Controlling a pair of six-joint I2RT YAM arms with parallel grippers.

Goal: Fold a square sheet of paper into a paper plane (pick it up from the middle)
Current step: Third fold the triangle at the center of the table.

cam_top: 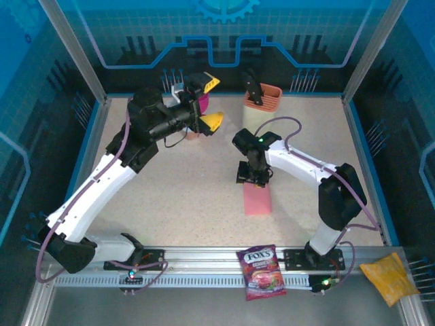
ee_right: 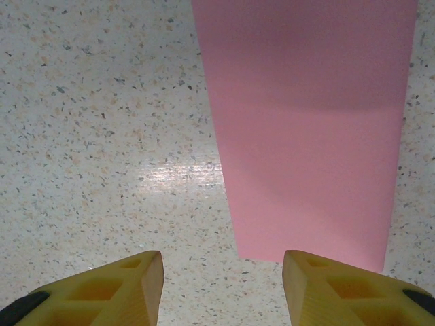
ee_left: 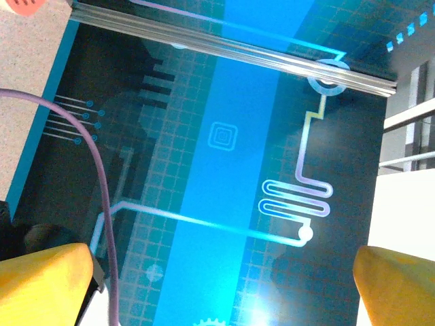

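**early fold stage, right arm over the paper**

on the speckled table (cam_top: 190, 197) the left arm is lifted toward the back wall, its left gripper (cam_top: 212, 102) spread wide and empty. the right gripper (ee_right: 224, 285) hovers low, jaws half apart, nothing between them. the pink sheet (ee_right: 312, 136) lies flat as a narrow oblong, its near end just ahead of the right fingertip. no nose or wings yet, so folding looks barely begun. next probably calls for catching a thin edge lying flush on the table without creasing it askew.
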